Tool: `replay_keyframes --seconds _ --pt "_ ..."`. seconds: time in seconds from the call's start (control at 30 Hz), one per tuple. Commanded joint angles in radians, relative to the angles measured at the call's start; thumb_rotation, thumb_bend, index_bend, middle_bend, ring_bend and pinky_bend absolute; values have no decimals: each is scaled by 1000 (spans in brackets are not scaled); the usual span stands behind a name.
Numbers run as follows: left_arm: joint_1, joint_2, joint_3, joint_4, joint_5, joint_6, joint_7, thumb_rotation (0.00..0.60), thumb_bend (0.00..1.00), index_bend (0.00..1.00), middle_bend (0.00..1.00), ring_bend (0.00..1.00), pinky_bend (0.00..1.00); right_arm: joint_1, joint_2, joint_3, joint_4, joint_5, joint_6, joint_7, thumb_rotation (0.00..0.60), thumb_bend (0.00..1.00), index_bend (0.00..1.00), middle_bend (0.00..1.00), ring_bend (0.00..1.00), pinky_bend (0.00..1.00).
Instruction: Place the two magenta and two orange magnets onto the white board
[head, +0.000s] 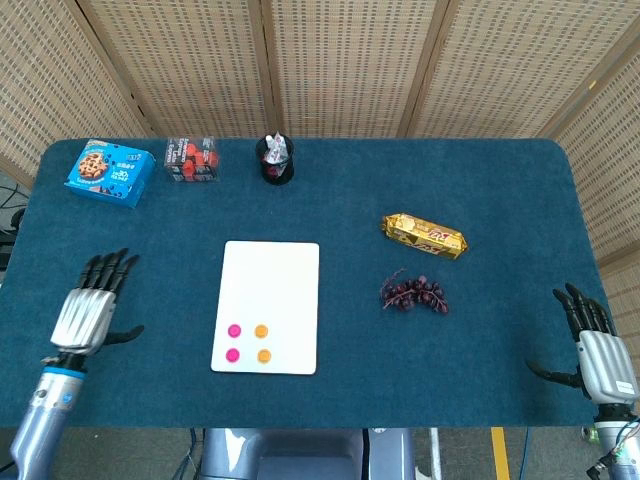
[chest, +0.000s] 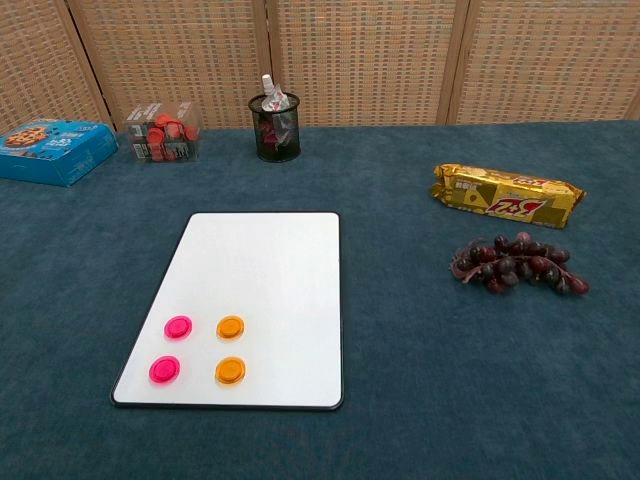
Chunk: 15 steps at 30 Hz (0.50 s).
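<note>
Although nothing is being handled at this moment, the job looks finished as far as both views show. Across the blue surface (head: 330, 200), the white board (head: 270, 280) lies a little left of centre, closer to the near edge than the far one, flat and square to the edges. All four magnets sit on its near left part in a tidy two-by-two block, each apart from its neighbours. One magenta magnet (chest: 178, 327) and one orange magnet (chest: 231, 327) form the farther row, the magenta one on the left. A second magenta magnet (chest: 165, 370) and a second orange magnet (chest: 230, 371) form the nearer row, just inside the board's near edge, again with magenta on the left. No loose magnet can be seen elsewhere on the surface, so nothing appears left to place.

Only the head view shows the arms. Robot's left robot hand (head: 88, 310) hangs by the left edge near the front corner, fingers spread and empty, well apart from the board. Robot's right robot hand (head: 595, 350) rests off the near right corner, likewise splayed with nothing in it. Judged from this, what remains is at most parking the arms.
</note>
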<state>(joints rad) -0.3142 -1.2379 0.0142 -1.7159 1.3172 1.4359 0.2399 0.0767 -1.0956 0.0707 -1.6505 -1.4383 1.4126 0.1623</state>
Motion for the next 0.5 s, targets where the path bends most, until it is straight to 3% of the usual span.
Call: replay_keyframes --seconds 0.03,0.23,0.5 --pt "108 42 23 22 2 108 -102 600 0 0 0 0 0 -5 -15 4 13 -12 27 -33 600 0 0 0 0 0" --pt "163 90 23 27 21 136 -183 600 0 0 0 0 0 -10 -34 8 28 -31 59 -58 600 0 0 0 0 0" --pt "190 122 29 24 60 126 -192 600 0 0 0 0 0 -16 -41 10 37 -41 81 -65 600 0 0 0 0 0"
